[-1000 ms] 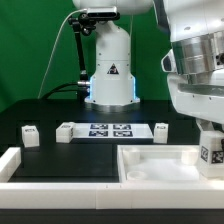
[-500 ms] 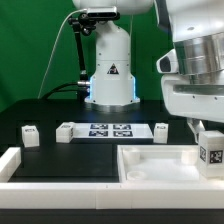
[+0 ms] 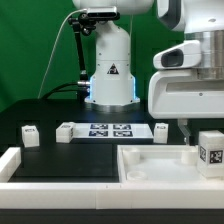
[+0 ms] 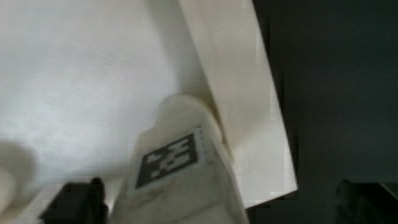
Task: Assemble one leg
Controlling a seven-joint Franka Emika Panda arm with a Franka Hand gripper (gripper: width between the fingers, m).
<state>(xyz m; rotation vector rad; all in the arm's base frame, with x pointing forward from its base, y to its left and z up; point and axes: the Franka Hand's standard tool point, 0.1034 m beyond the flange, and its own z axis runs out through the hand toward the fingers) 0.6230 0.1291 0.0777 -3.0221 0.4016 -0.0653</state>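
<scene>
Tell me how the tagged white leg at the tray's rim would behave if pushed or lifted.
The leg looks like a chunky moulded plastic block, so it is probably stiff and light. Its flat faces mean it likely won't roll; standing upright by the tray rim, it might tip under a sideways push. Its smooth surface may be slippery.
</scene>
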